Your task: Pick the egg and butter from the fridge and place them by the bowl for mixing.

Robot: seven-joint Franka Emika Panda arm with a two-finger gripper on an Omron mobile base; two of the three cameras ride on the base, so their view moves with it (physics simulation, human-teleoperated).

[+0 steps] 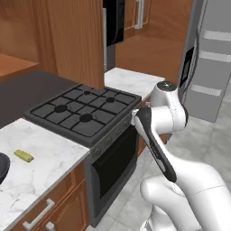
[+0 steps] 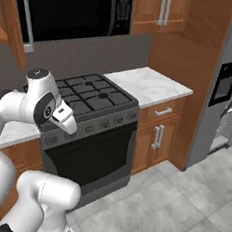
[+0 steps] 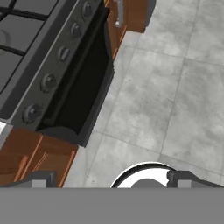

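Though fridge [image 2: 231, 84] display blurs, butter [image 1: 23, 155] beside bowl [image 1: 2, 167].

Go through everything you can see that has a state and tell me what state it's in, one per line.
Gripper: open, holding nothing, over the floor by the oven.
Butter: lying flat on the counter near the bowl.
Bowl: on the counter, cut off by the picture's edge.
Fridge: door open, white shelves showing.
Oven door: shut.
Stove: no flame, nothing on the burners.
Cabinet doors: one upper door open, the others shut.
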